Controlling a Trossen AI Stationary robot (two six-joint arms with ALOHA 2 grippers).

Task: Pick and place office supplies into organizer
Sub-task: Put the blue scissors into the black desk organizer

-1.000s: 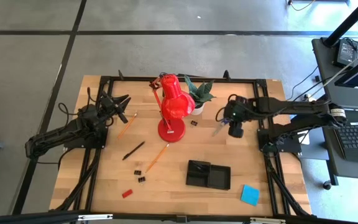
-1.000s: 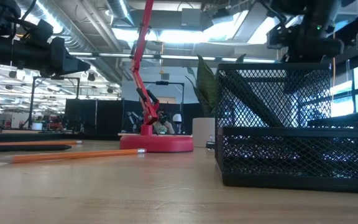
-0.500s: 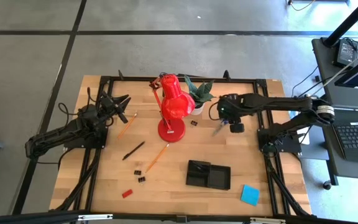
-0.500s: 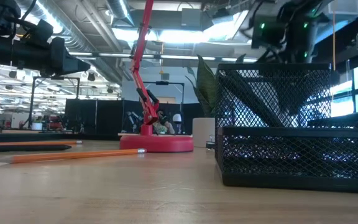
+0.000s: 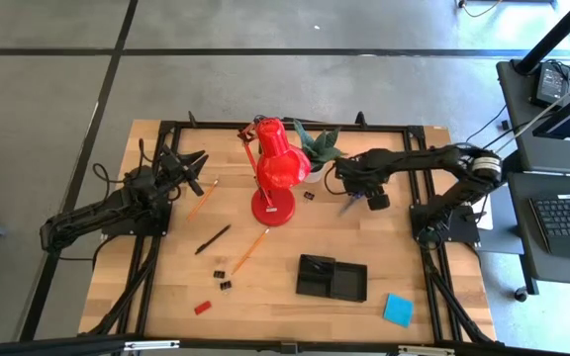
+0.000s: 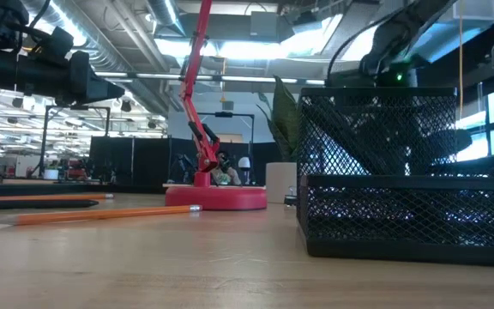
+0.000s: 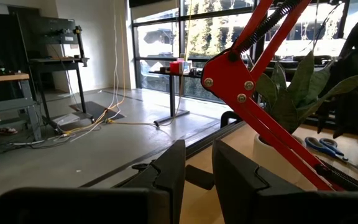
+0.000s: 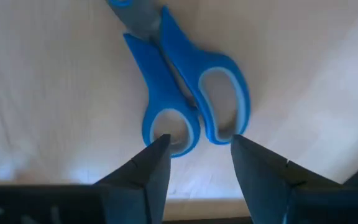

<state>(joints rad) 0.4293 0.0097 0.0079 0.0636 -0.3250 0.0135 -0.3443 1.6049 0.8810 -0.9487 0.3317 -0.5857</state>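
Overhead and wrist views of the counter [image 5: 384,267] during pick-up of the blue-handled scissors [image 8: 188,112]. The right end effector [image 8: 194,158] hangs directly above the scissors' handle loops, fingers parted with one on each side of the loops and not yet touching them, apparently so that the handles can be pinched when it drops. The scissors lie flat on the wood, just right of the red desk lamp [image 5: 275,173] and the potted plant [image 5: 317,148], in the far half of the counter. The organizer [image 5: 332,278], a black mesh tray, stands near the front edge, well apart from the scissors, so the lift must be followed by a carry toward the front. The left end effector [image 7: 194,168] waits at the far left, fingers slightly parted, grasping nothing.
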